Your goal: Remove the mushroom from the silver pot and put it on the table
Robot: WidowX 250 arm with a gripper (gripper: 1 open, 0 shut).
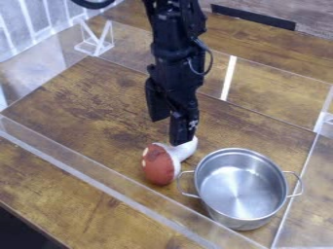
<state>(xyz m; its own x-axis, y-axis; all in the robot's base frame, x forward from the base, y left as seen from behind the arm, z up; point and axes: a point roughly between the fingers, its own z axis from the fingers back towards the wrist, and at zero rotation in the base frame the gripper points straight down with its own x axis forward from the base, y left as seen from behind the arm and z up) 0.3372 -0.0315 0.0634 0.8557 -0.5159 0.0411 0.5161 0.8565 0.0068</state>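
Note:
The mushroom (163,162) lies on its side on the table (92,107), reddish-brown cap toward the front, white stem pointing back right, just left of the silver pot (240,187). The silver pot stands upright, and nothing shows inside it. My gripper (170,122) hangs above and slightly behind the mushroom, pointing down, open, with nothing between its black fingers. It is clear of the mushroom.
Clear acrylic walls (92,175) border the table at the front, the left and the right. A clear upright panel (229,78) stands behind the arm. A white stand (93,39) sits at the back left.

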